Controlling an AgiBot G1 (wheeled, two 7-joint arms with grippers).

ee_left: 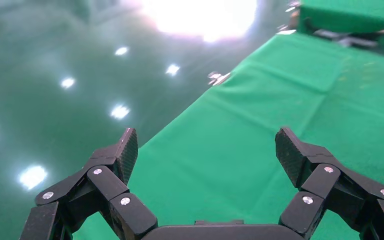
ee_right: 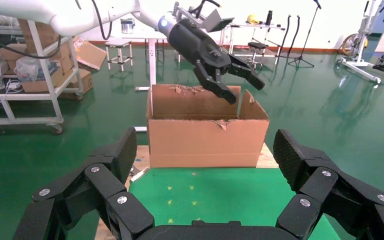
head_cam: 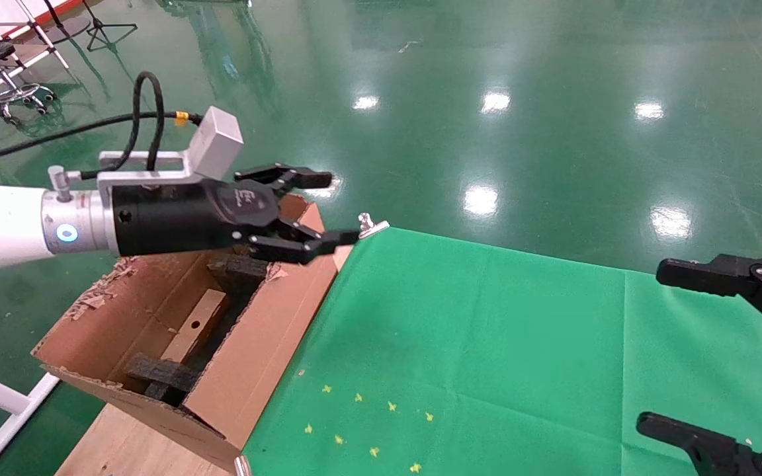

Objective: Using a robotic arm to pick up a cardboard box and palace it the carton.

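While left gripper (head_cam: 318, 211) hangs released, empty over carton (head_cam: 275, 344) | cardboard box possibly inside, unclear | right gripper (head_cam: 718, 350) released, parked right | risk: fingers snag far flap.

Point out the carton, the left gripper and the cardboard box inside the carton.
carton (ee_right: 205, 142): right wrist view, outer front wall.
left gripper (head_cam: 318, 211): head view, midway between its open fingertips, above the carton.
cardboard box (head_cam: 192, 327): head view, top face, lying inside the carton.

The robotic arm (head_cam: 4, 228), the left one, was extended level, its silver wrist (head_cam: 73, 221) leading to the left gripper (head_cam: 328, 208), fingers spread and empty. The right gripper (head_cam: 655, 347) was held low at the right, fingers wide apart, empty.
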